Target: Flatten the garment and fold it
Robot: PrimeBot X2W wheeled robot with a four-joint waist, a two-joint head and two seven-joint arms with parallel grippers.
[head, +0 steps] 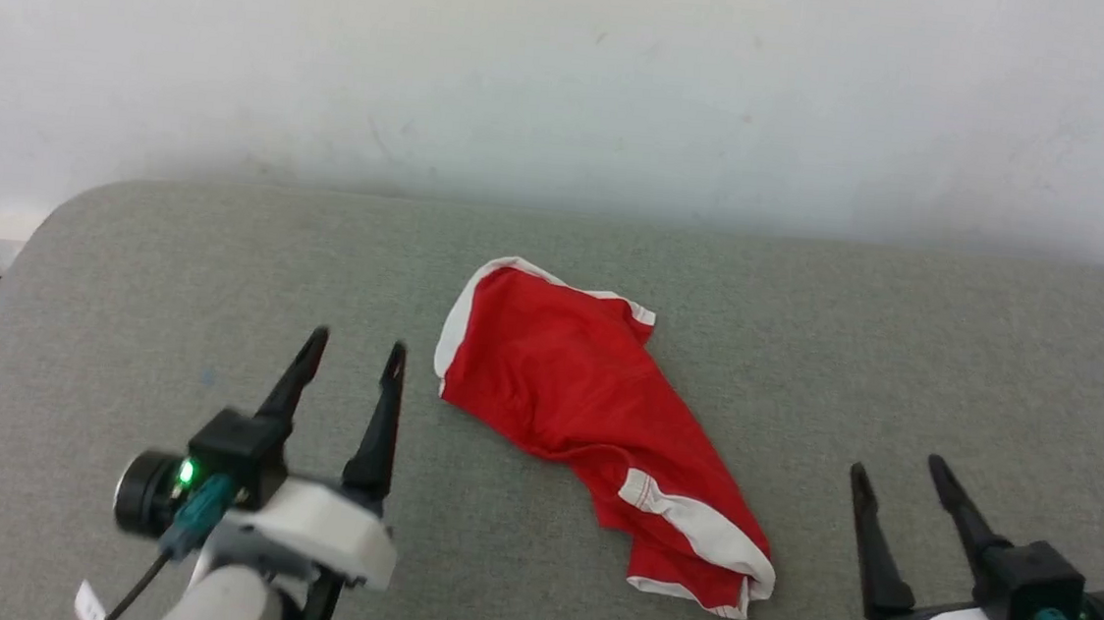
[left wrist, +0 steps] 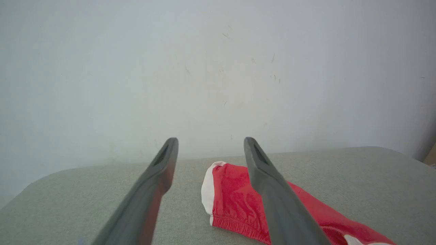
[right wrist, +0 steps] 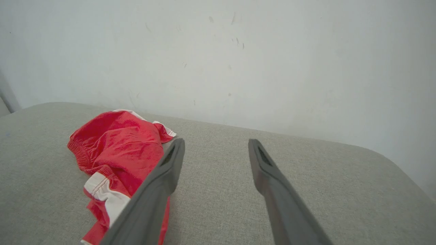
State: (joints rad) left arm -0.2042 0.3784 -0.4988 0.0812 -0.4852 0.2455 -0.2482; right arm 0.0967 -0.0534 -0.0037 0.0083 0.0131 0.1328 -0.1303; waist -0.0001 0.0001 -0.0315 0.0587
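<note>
The garment (head: pixel 584 401), red shorts with white trim, lies crumpled and loosely bunched in the middle of the grey surface (head: pixel 171 270). It runs from upper left to lower right. My left gripper (head: pixel 354 349) stands open just left of it, nothing between its fingers. Off to the garment's right, my right gripper (head: pixel 894 465) is open and empty too. In the left wrist view the garment (left wrist: pixel 235 200) lies beyond my open left gripper (left wrist: pixel 210 142), partly behind the right finger. In the right wrist view the garment (right wrist: pixel 119 149) sits left of my open right gripper (right wrist: pixel 216 143).
A pale wall (head: pixel 570 75) rises directly behind the grey padded surface. The surface has rounded far corners (head: pixel 88 200); its left edge drops off near a white object (head: pixel 7 228).
</note>
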